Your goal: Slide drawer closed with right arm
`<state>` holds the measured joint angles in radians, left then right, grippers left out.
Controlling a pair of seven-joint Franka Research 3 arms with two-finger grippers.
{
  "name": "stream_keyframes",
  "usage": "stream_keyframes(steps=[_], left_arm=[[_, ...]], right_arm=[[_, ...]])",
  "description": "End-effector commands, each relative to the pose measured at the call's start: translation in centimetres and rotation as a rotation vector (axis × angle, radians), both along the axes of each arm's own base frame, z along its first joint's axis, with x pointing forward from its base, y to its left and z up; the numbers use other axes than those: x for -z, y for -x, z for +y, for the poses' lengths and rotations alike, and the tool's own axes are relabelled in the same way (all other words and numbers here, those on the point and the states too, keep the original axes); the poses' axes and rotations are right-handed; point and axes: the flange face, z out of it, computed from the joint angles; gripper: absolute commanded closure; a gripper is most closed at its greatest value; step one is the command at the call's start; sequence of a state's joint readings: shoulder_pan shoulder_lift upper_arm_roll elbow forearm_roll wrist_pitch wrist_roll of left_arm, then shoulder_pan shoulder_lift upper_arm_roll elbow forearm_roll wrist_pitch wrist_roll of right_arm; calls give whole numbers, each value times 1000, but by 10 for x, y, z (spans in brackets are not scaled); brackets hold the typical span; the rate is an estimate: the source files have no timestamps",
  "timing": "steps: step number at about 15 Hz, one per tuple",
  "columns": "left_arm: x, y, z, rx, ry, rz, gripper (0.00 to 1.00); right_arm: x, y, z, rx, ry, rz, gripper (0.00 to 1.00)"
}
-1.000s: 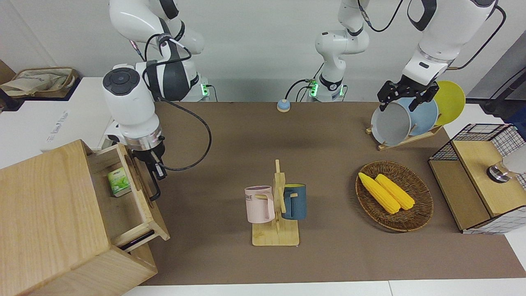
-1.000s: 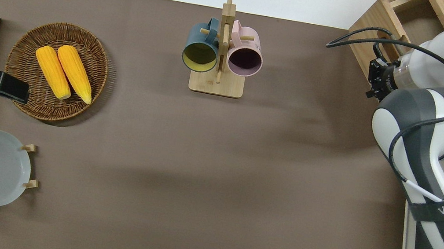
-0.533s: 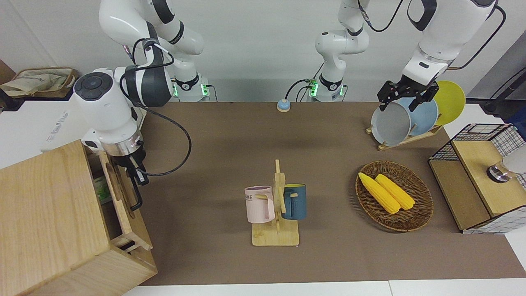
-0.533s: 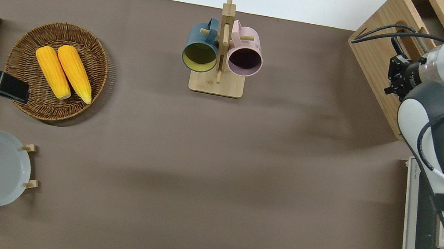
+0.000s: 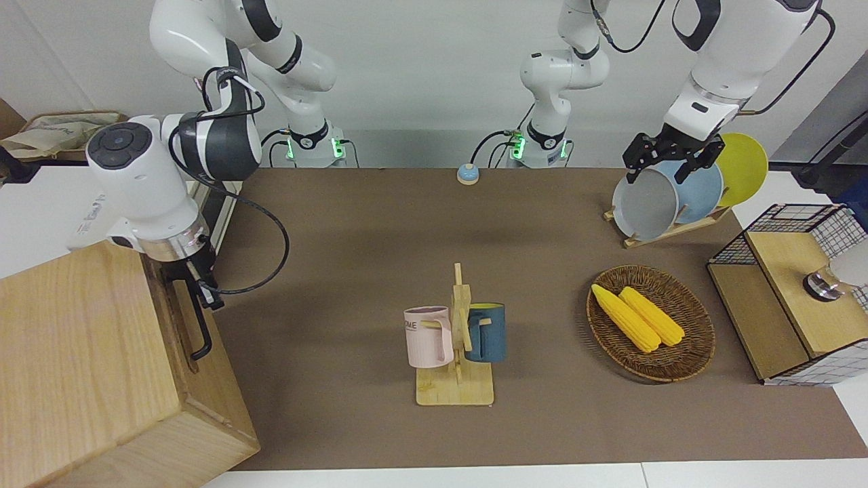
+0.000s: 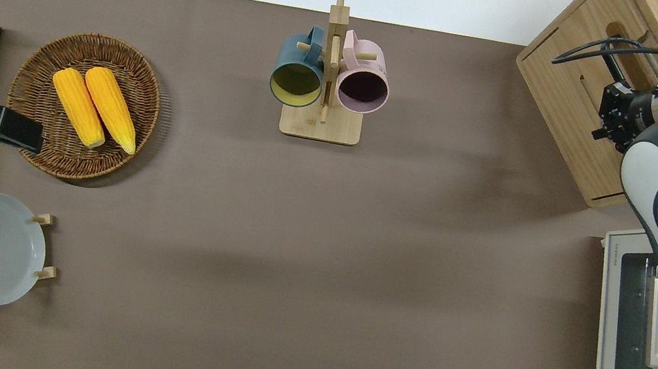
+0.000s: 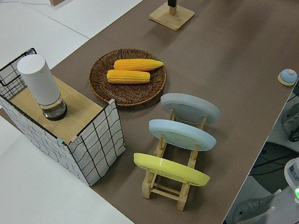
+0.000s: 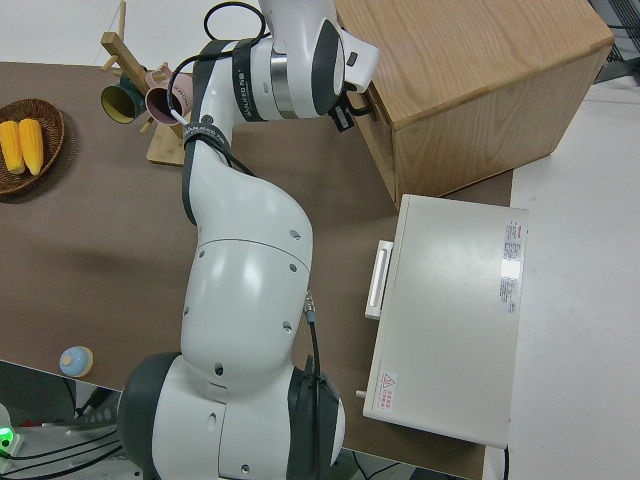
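The light-wood cabinet point(image 5: 81, 366) stands at the right arm's end of the table. Its drawer point(image 5: 178, 318) sits pushed in, its front flush with the cabinet's front, and nothing of its inside shows. The black bar handle point(image 5: 201, 332) runs along the drawer front. My right gripper point(image 5: 203, 288) is at the end of the handle nearer to the robots, against the drawer front; it also shows in the overhead view point(image 6: 612, 116) and the right side view point(image 8: 345, 108). The left arm is parked.
A white oven point(image 6: 639, 352) stands beside the cabinet, nearer to the robots. A mug rack point(image 5: 456, 346) with two mugs is mid-table. A wicker basket point(image 5: 698, 339) with corn, a plate rack point(image 5: 671, 196) and a wire-mesh box point(image 5: 793, 291) are toward the left arm's end.
My right gripper has moved toward the cabinet with the drawer front. The drawer has slid from wide open to fully in, hiding the green box. The left arm has not moved.
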<state>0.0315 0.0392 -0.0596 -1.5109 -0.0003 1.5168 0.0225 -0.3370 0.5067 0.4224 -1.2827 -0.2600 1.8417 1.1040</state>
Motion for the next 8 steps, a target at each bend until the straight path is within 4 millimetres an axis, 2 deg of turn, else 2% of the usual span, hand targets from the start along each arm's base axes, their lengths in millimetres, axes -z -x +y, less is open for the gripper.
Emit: stream_keyframes(steps=[1,5,8], left_arm=[[-4,-2,1,12,-16,5,7],[-3,-2,1,12,-16,6,7],[-3,-2,1,12,-16,6,7]], right_arm=[[2,-8,-17,-20,3,-29,1000],[3,-8,-6,-32,5,-26,1000],[3,-6,27,-72,1,-15,1000]])
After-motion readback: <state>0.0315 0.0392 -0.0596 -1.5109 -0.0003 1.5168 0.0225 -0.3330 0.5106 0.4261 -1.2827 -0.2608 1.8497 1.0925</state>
